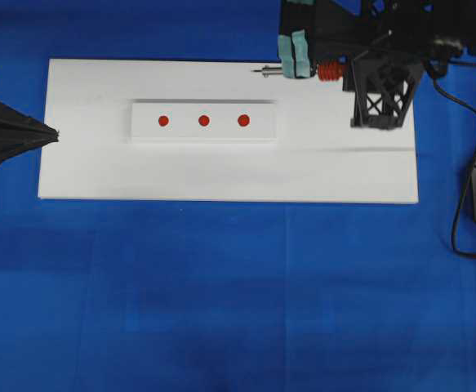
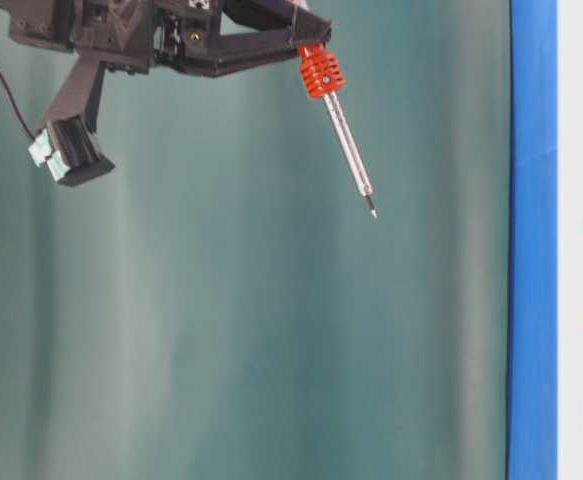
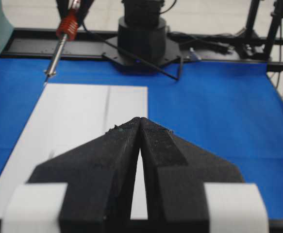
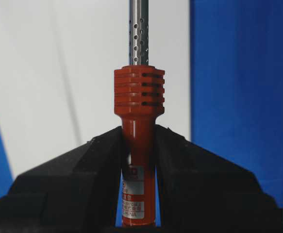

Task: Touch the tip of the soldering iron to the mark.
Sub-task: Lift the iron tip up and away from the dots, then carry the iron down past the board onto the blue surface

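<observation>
My right gripper (image 4: 139, 133) is shut on the orange-red handle of the soldering iron (image 4: 139, 92), just behind the ribbed collar (image 1: 329, 71). The silver shaft points left, and the tip (image 1: 256, 72) hangs in the air over the back edge of the white board (image 1: 344, 171). The iron slants down, its tip (image 2: 373, 213) touching nothing. The mark (image 1: 204, 121) is the middle red dot on the white block (image 1: 180, 131), left of and nearer than the tip. My left gripper (image 1: 54, 135) rests shut and empty at the board's left edge, its fingertips (image 3: 140, 120) pointing along the board.
Two more red dots (image 1: 163, 121) (image 1: 243, 120) flank the mark. The iron's black cord (image 1: 466, 163) loops down the right side over the blue cloth (image 1: 221, 294). The right arm's base (image 3: 142, 34) stands at the far end in the left wrist view.
</observation>
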`<action>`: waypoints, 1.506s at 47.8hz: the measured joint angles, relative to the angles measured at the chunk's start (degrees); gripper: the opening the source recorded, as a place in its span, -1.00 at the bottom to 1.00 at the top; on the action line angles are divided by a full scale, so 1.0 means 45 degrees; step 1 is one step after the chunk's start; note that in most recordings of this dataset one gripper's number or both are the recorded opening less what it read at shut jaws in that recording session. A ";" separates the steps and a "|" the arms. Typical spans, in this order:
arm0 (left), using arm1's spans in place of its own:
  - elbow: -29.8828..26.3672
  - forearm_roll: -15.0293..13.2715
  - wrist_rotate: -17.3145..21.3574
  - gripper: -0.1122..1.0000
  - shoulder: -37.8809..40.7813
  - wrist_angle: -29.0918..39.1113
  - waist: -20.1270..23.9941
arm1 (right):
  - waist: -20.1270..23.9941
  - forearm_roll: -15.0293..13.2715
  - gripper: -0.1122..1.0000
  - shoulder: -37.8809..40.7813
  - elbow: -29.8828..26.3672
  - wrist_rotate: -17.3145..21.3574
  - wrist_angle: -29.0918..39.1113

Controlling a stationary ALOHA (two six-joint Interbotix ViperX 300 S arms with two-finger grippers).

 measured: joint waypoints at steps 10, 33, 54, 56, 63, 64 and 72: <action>0.0000 0.0000 0.0000 -0.76 0.0000 0.0020 0.0000 | 0.1582 0.0000 -0.68 -0.0332 0.0410 0.1758 0.0000; 0.0000 -0.0020 -0.0020 -0.76 0.0020 0.0020 0.0020 | 0.6016 -0.0117 -0.68 -0.0137 0.0625 0.7070 -0.0020; 0.0000 0.0000 -0.0098 -0.76 0.0000 0.0020 0.0020 | 0.8750 -0.0234 -0.68 0.1074 0.0039 0.9883 -0.0039; 0.0020 0.0000 -0.0098 -0.76 0.0000 0.0020 0.0020 | 0.8867 -0.0234 -0.68 0.1211 -0.0078 0.9941 -0.0059; 0.0000 0.0000 -0.0117 -0.76 0.0000 0.0020 0.0000 | 0.8926 -0.0293 -0.68 0.1348 -0.0176 0.9961 -0.0078; 0.0000 0.0000 -0.0117 -0.76 0.0020 0.0000 0.0000 | 0.8926 -0.0332 -0.68 0.1348 -0.0176 0.9961 -0.0098; 0.0000 0.0000 -0.0117 -0.76 0.0020 0.0020 0.0000 | 0.8906 -0.0977 -0.68 0.1367 -0.0176 0.9961 -0.0664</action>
